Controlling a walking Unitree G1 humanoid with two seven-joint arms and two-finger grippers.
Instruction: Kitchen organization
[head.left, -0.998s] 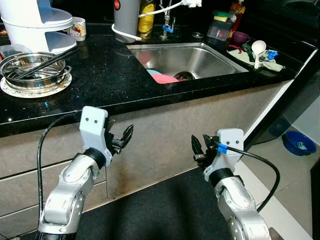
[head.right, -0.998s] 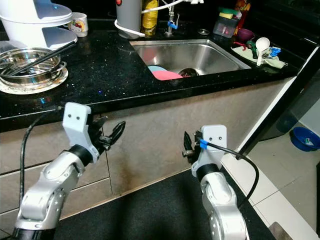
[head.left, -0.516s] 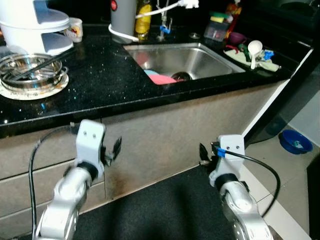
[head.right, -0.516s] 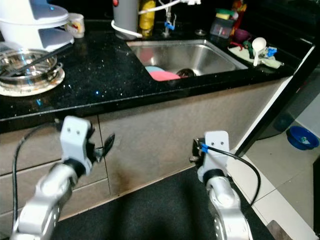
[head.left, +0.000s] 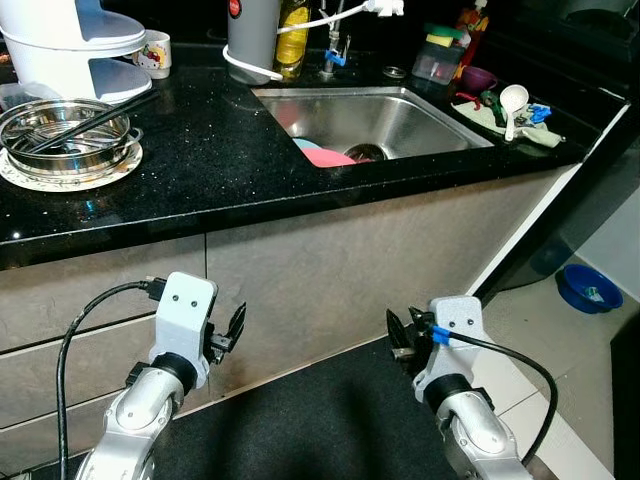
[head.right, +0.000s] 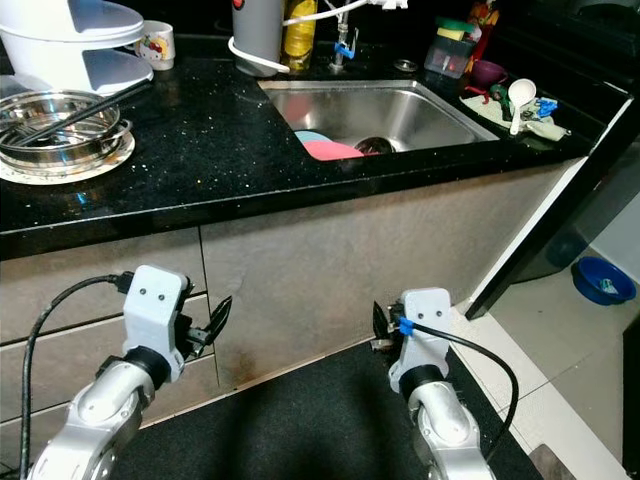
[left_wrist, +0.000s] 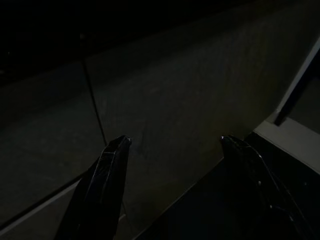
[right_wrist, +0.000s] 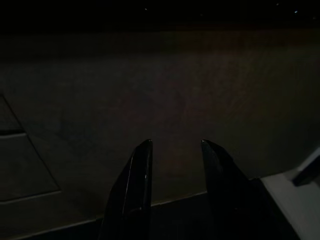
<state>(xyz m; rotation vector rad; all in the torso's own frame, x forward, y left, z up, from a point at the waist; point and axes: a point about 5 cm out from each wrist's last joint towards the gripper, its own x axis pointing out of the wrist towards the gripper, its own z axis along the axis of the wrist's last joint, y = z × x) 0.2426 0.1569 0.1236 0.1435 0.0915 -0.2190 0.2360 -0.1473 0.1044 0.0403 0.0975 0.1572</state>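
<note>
Both arms are hanging lower than a second ago, below the black counter (head.left: 230, 165). Left gripper (left_wrist: 172, 165) is spread wide and empty; right gripper (right_wrist: 172, 165) is parted, grasping nothing. Dishes are waiting in the sink (head.left: 420, 125) on that counter, so organizing is not yet starting.

On the table (head.left: 230, 160), the sink (head.left: 375, 120) sits right of centre with plates (head.left: 325, 155) in its near left corner, and a stack of bowls (head.left: 68, 140) lies far to the left, a mug (head.left: 155, 55) behind it. A ladle (head.left: 513, 100) rests right of the sink. Below the table stands the cabinet front (head.left: 350, 270), with a mat (head.left: 320, 420) on the floor before it and a bowl (head.left: 588, 288) on the floor at the right.
</note>
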